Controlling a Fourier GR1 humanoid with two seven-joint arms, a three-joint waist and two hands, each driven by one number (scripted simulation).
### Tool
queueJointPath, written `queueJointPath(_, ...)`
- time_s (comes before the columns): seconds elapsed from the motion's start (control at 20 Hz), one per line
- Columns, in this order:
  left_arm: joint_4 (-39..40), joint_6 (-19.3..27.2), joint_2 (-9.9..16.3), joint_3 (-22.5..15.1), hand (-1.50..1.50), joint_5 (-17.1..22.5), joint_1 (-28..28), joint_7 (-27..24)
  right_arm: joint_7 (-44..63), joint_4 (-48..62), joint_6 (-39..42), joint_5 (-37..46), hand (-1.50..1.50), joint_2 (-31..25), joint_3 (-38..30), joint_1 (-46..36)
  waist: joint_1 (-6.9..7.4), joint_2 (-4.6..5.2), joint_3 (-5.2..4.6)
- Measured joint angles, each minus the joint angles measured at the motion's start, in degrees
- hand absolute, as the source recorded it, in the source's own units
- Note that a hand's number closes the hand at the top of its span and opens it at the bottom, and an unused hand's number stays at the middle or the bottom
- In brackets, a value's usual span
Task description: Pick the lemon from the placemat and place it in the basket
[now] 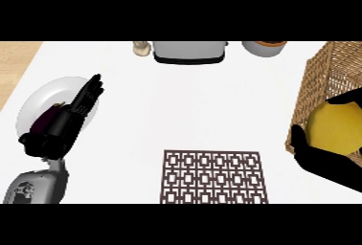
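Note:
The yellow lemon (338,129) is at the right edge, held by my right hand (326,165), whose black fingers curl round it from below and above. Lemon and hand are in front of the wicker basket's near wall (318,81), at about its rim; whether the lemon is inside I cannot tell. The brown patterned placemat (214,177) lies bare at lower centre. My left hand (83,103) rests open at the left, fingers straight and pointing up, over a white plate.
A white plate (42,103) with a dark purple item (48,118) lies under my left hand. Along the back edge stand a toaster (189,51), a small beige object (141,47) and a round container (265,48).

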Motion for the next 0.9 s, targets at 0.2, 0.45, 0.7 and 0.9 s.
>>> queueJointPath(0.2,1.5,-0.8,0.7,0.9,0.00,0.3,0.2,-1.8,-0.1,5.5,-1.7,-1.4,1.50,-2.2,-6.5,-6.0,0.11,0.04,0.01)
queueJointPath(0.45,0.4,-0.9,0.7,0.9,0.00,0.4,0.3,-0.8,-3.8,14.2,-6.0,-5.0,1.50,-6.8,-16.5,-11.8,0.22,0.06,0.03)
queueJointPath(0.7,1.5,-1.2,1.0,1.4,0.00,0.5,-0.7,-0.8,-7.0,23.0,-9.4,-7.4,1.50,-11.6,-22.9,-15.4,0.16,0.07,0.03)
queueJointPath(0.9,0.7,-0.4,-0.1,0.4,0.00,-0.3,-0.1,-0.6,-10.8,30.6,-10.7,-10.5,1.50,-15.4,-26.7,-16.1,0.17,0.06,0.04)
